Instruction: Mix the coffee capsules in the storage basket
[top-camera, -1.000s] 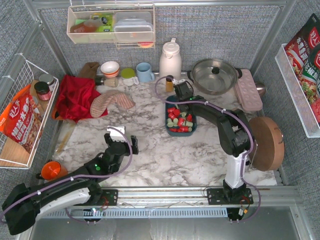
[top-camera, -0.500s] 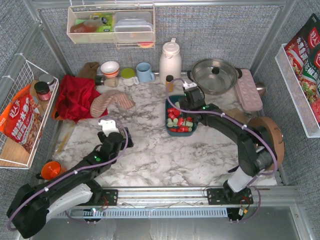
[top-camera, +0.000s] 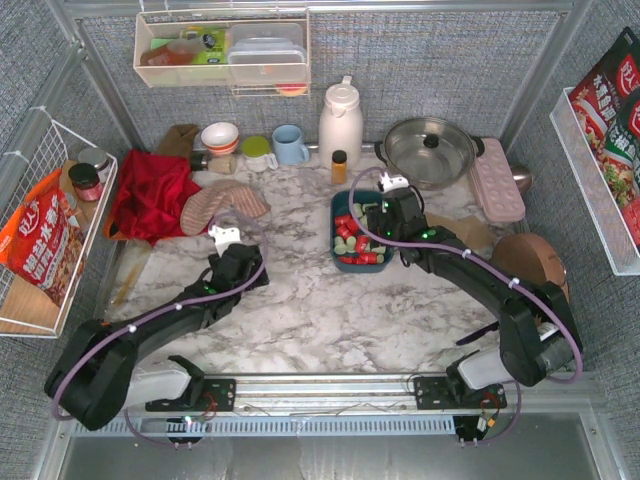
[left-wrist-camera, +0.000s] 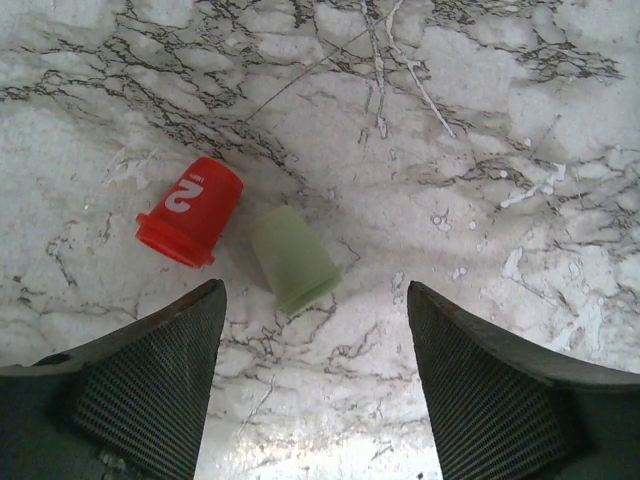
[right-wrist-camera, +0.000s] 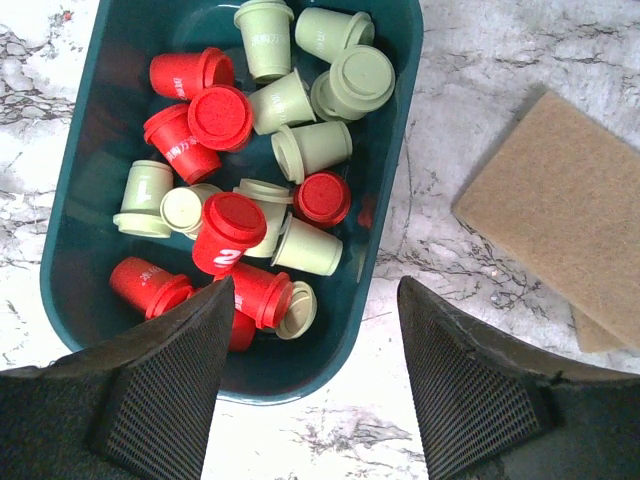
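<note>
**Mia:** Is the mixing done?

**Ben:** Almost, I think. The storage basket (right-wrist-camera: 95, 100) sits on the table (left-wrist-camera: 500, 150), toward the back. Inside it the coffee capsules (right-wrist-camera: 228, 232) lie all jumbled, red ones next to green ones.

**Mia:** So what is left?

**Ben:** One red capsule (left-wrist-camera: 192, 210) and one green capsule (left-wrist-camera: 293, 260) lie out on the table, close side by side. I guess they should go back in.

**Mia:** What do the hands do?

**Ben:** The left gripper (left-wrist-camera: 315, 390) hangs over those two, wide apart, with nothing in it. The right gripper (right-wrist-camera: 315, 380) hangs over the basket's edge, also apart and empty.

**Mia:** What is new since a moment ago?

**Ben:** The left arm now reaches farther out over the table. The right gripper was at the basket's far end by the little bottle (top-camera: 340, 165). Now it is by the basket's right side.
</note>
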